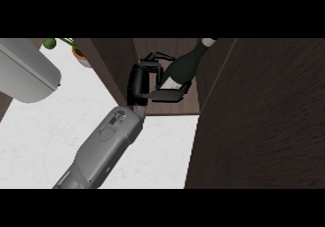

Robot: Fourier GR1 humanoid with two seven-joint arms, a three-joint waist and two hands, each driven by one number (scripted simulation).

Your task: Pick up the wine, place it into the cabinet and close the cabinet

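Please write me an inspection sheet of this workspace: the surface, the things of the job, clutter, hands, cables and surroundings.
Surface: white counter, bare where visible.
Job's things: wine, dark bottle, tilted, neck pointing up-right, inside the open cabinet; cabinet door open at the right.
Clutter: potted plant at the back, partly hidden by the cabinet wall.
Hands: one robot hand curled round the wine's lower part, thumb under it; which hand it is cannot be told. The other hand: nothing seen.
Cables: nothing seen.
Surroundings: grey rounded object at upper left, kind unclear.
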